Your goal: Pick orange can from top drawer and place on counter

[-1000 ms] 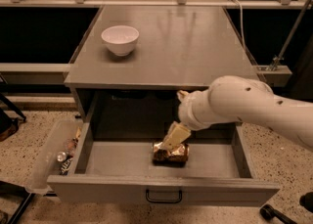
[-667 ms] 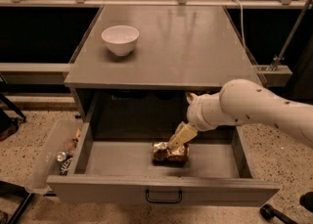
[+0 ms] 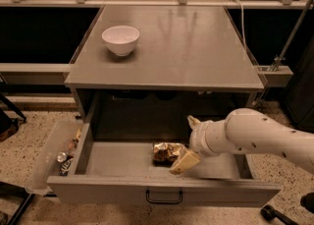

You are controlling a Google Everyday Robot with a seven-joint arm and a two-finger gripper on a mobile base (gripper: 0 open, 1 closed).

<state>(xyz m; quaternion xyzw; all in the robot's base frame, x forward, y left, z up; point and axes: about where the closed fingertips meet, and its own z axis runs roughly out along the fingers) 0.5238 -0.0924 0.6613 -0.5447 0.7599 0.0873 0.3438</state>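
The orange can (image 3: 166, 151), dented and shiny gold-brown, lies on the floor of the open top drawer (image 3: 122, 162), near its middle. My gripper (image 3: 182, 145) reaches into the drawer from the right on a white arm. It is open, with one cream finger (image 3: 184, 161) low against the can's right side and the other finger (image 3: 192, 120) raised above and behind it. The can rests on the drawer floor and is not lifted. The counter (image 3: 191, 47) is the grey cabinet top above the drawer.
A white bowl (image 3: 120, 39) stands on the counter at the back left. A clear plastic side bin (image 3: 51, 160) with small items hangs left of the drawer. The drawer front carries a black wire handle (image 3: 164, 198). A cable and a metal rail run along the counter's right side.
My arm has moved down and a little to the right, with the lower finger still at the can's right side. The can has stayed in place on the drawer floor.
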